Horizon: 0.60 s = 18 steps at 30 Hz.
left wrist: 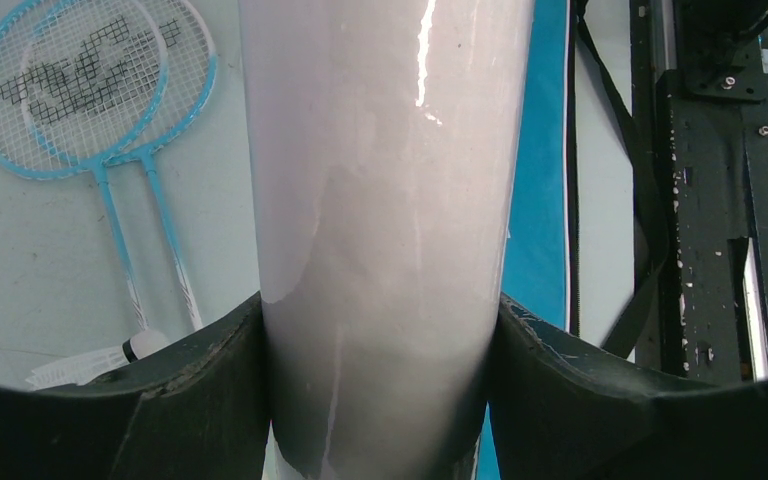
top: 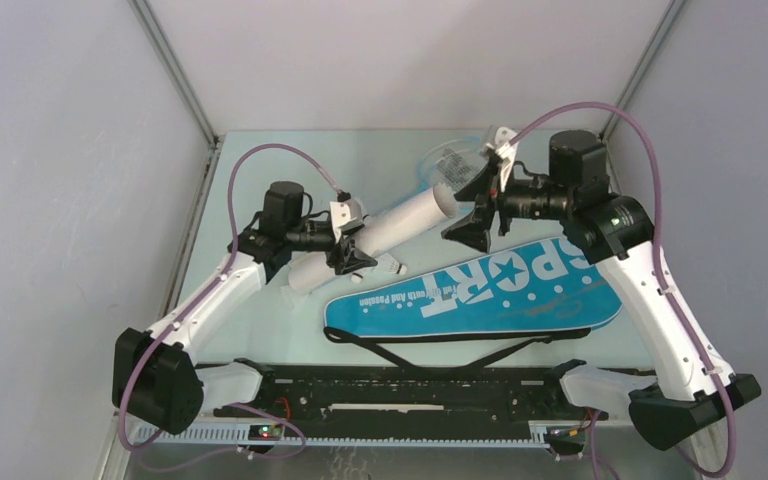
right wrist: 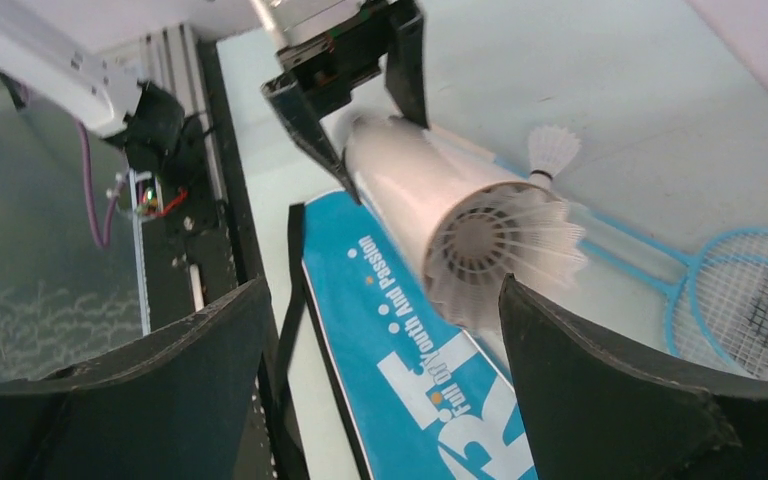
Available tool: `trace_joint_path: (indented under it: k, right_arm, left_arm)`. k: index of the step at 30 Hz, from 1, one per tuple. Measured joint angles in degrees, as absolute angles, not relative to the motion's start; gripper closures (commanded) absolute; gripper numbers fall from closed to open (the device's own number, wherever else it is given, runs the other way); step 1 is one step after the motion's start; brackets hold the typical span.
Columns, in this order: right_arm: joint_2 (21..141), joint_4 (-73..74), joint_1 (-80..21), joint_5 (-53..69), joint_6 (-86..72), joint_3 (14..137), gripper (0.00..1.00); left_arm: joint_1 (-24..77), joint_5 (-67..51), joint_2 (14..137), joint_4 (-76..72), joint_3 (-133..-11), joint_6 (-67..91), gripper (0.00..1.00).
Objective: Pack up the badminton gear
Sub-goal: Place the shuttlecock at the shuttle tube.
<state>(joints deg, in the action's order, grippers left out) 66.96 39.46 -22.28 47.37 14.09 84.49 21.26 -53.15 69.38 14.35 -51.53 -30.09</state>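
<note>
My left gripper [top: 346,254] is shut on the long white tube [top: 380,236], which it holds tilted above the table; the left wrist view shows the tube [left wrist: 380,190] filling the gap between both pads. A white shuttlecock [right wrist: 495,243] sits in the tube's open end, its skirt flaring out. My right gripper [top: 473,211] stands open just in front of that end, with nothing between its fingers [right wrist: 600,390]. The blue "SPORT" racket bag [top: 480,292] lies flat below. Two light-blue rackets [left wrist: 90,90] lie side by side on the table.
One loose shuttlecock [left wrist: 90,363] lies by the racket handles, and the right wrist view shows a shuttlecock [right wrist: 553,150] beyond the tube. The bag's black strap [top: 430,352] trails toward the black rail [top: 400,395] at the near edge. Walls close in on both sides.
</note>
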Motion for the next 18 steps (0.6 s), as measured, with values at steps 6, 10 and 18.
trace_joint_path:
  k: [6,10,18]
  right_arm:
    - [68.53,44.73,-27.97,43.64,20.53,84.84,0.07]
    - [70.85,45.93,-28.47,41.67,22.85,84.84,0.08]
    - [74.74,46.06,-29.91,43.94,24.4,84.75,0.11]
  left_arm:
    - [21.26,-53.17,69.3,15.18,-51.53,-31.03,0.92]
    - [21.26,-53.19,68.95,15.99,-51.53,-31.94,0.92]
    - [21.26,-53.23,68.47,17.26,-51.53,-32.58,0.92]
